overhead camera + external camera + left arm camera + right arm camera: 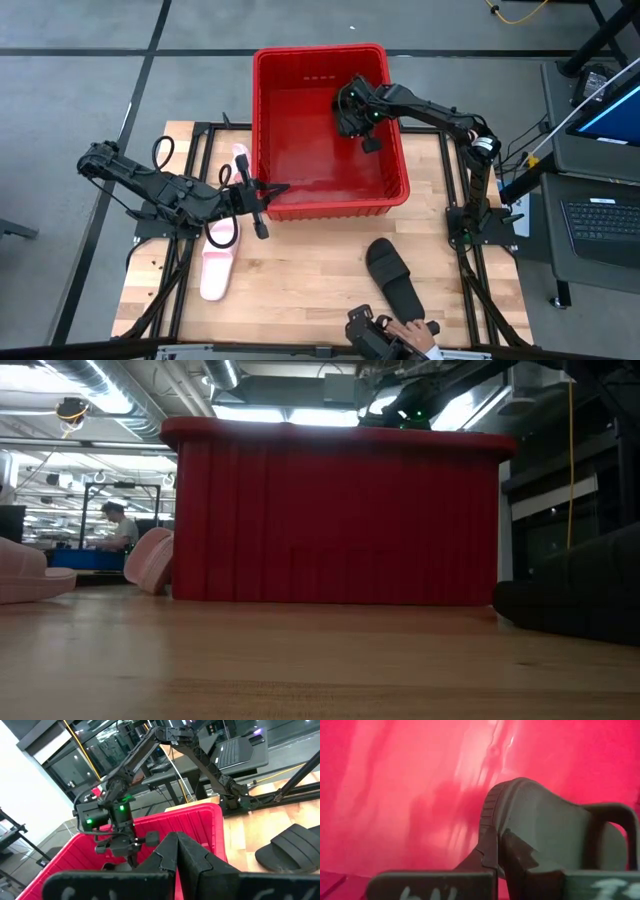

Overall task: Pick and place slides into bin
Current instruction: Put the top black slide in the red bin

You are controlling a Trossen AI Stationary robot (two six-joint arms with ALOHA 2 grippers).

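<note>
A: Status from where you're standing?

B: Near edge of the table (300,290): a person's hand (408,331) by some dark gear. Just past it one black sandal (394,279) lies flat on the wood, untouched. Over on the left side, a pink sandal (217,270) lies flat, and a second pink one (241,165) leans against the red bin's (275,205) outer wall.

A: Left arm?

B: Left gripper (262,192) is at the bin's near-left corner, up against the rim. Fingers pressed together, nothing in them. Looks parked.

A: And the right?

B: Right gripper (370,142) is reaching over the bin's far-right area, above the floor of it. Its fingers (520,855) are clamped nearly closed on the other black sandal (555,827), pinching the sole edge; the sandal hangs over the red bottom.

A: So which step?

B: My read: placing sandal one of four. Carry looks done, release not yet.

A: Next?

B: Open the fingers, let it drop inside, then lift clear of the rim. After that, the black one on the table is closest to the right arm. The pink pair are on the left arm's side.
</note>
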